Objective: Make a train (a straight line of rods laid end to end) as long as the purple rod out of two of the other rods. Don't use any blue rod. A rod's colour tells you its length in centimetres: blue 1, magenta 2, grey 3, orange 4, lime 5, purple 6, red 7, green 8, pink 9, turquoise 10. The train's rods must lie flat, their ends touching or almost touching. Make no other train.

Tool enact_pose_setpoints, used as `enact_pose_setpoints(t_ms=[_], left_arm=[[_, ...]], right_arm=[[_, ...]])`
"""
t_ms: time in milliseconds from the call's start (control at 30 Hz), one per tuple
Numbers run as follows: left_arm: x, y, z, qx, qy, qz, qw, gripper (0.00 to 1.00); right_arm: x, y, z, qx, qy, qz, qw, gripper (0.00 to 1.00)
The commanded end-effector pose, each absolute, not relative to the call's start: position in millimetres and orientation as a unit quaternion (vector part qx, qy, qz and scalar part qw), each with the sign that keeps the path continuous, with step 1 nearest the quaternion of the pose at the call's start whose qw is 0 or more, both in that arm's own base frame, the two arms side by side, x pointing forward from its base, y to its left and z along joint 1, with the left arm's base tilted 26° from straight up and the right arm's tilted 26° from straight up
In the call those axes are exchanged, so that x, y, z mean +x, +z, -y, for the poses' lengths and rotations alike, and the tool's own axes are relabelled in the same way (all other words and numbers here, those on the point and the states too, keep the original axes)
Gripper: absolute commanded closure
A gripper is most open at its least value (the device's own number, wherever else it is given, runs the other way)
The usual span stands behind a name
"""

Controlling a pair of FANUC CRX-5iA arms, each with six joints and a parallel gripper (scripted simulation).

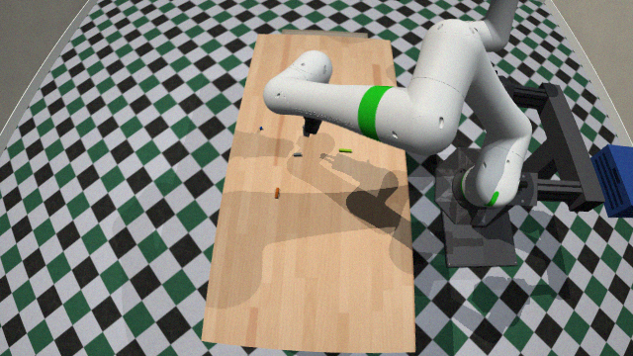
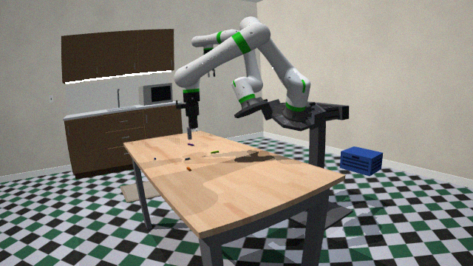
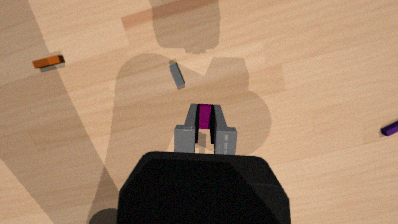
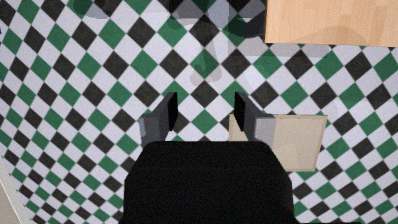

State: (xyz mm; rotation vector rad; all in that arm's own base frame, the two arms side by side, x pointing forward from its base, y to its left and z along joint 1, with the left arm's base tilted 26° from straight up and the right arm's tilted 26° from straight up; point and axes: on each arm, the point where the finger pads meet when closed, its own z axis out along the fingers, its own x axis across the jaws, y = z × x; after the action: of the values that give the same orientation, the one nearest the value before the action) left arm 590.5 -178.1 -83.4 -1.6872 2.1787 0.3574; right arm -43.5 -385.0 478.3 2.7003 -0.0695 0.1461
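Left wrist view, left tool (image 1: 307, 133) (image 2: 189, 138) (image 3: 205, 116): pinching the magenta rod (image 3: 205, 120) between its fingers, above the table (image 1: 316, 297) (image 2: 266, 192) (image 3: 325, 190) (image 4: 330, 20).
Right tool (image 2: 211, 74) (image 4: 206, 107): spread wide, over the chequered floor (image 1: 124, 198) (image 2: 111, 222) (image 4: 100, 65), past the table's far end.
Grey rod (image 1: 297, 154) (image 2: 187, 159) (image 3: 177, 76): on the table, near the left tool in the top view, running roughly left to right.
Lime rod (image 1: 345, 150) (image 2: 214, 151): right of the grey rod and well apart, also lying roughly left to right.
Purple rod (image 2: 191, 144) (image 3: 390, 128): on the table, farther than the grey and lime rods; cut by the wrist picture's edge.
Blue rod (image 1: 261, 129) (image 2: 155, 159): left of the grey rod.
Orange rod (image 1: 277, 193) (image 2: 188, 168) (image 3: 47, 62): nearest of the rods, pointing near to far in the top view.
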Motion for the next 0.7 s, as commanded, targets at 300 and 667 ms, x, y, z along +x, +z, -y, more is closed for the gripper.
enact_pose_setpoints(t_ms=[300,667], left_arm=[[563,-36,77,-0.640,0.111,-0.737,0.185,0.76],[520,-9,4,-0.674,0.102,-0.706,0.192,0.76]], right_arm=[[-44,479,385,0.974,0.053,0.025,0.218,0.00],[-44,479,385,0.974,0.053,0.025,0.218,0.00]])
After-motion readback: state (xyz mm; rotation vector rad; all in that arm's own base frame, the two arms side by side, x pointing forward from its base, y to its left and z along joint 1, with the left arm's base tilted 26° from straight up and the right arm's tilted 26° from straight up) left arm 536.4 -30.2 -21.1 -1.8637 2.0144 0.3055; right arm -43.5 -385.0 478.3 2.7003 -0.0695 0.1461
